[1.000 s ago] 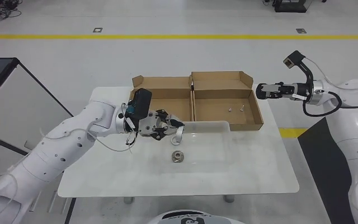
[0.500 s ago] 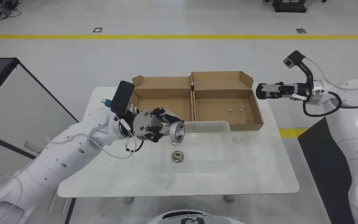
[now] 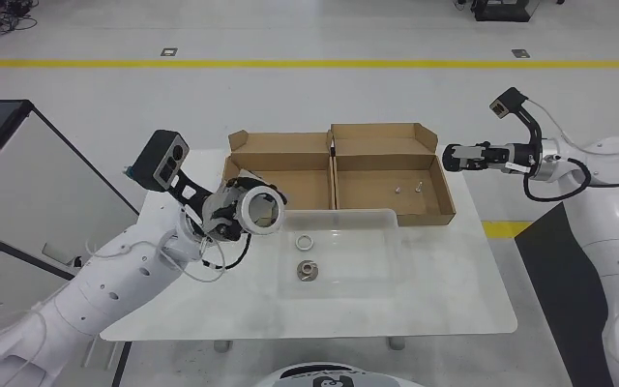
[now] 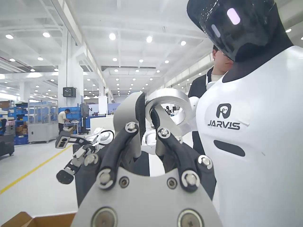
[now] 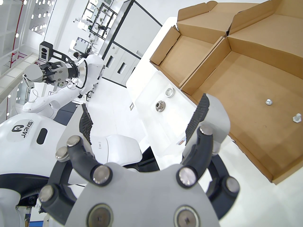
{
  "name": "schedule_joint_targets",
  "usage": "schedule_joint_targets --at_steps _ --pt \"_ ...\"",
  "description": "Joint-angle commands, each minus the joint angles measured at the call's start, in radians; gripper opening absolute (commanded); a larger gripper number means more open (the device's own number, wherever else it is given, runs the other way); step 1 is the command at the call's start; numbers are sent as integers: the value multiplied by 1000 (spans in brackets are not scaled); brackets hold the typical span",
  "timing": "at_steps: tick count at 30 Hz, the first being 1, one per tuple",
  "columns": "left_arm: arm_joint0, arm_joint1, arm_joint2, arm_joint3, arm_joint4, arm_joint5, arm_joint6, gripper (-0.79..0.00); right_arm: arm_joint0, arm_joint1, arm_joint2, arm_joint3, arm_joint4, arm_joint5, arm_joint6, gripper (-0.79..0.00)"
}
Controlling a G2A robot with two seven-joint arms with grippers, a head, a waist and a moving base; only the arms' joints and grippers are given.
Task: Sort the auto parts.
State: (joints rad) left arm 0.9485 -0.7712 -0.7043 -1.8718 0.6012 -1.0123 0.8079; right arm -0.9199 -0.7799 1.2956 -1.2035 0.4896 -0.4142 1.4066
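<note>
Gripping a large metal ring [image 4: 171,94] in our left gripper [image 3: 244,206] at centre-left of the top view, near the left cardboard box [image 3: 280,143], we hold our right gripper [image 3: 448,157] open at far right.

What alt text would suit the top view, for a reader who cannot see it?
The left hand holds a large metal ring above the white table, beside two open cardboard boxes. A clear tray on the table holds a small ring and a flanged part; the open right hand hangs beyond the right box.
</note>
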Motion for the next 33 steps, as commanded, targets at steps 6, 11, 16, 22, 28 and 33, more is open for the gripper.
schedule_joint_targets --at_steps 6,11,16,22,28,33 --pt "85 -36 -99 -64 -123 0 0 -785 0 0 0 0 0 0 0 0" --pt "114 -49 -126 -52 -54 0 0 -785 0 0 0 0 0 0 0 0" --pt "138 -53 -142 -27 -37 0 0 -785 0 0 0 0 0 0 0 0" --pt "152 -35 -148 45 79 0 0 -785 0 0 0 0 0 0 0 0" --pt "166 -22 -161 5 19 0 0 -785 0 0 0 0 0 0 0 0" --pt "190 -22 -196 -61 -88 0 0 -785 0 0 0 0 0 0 0 0"
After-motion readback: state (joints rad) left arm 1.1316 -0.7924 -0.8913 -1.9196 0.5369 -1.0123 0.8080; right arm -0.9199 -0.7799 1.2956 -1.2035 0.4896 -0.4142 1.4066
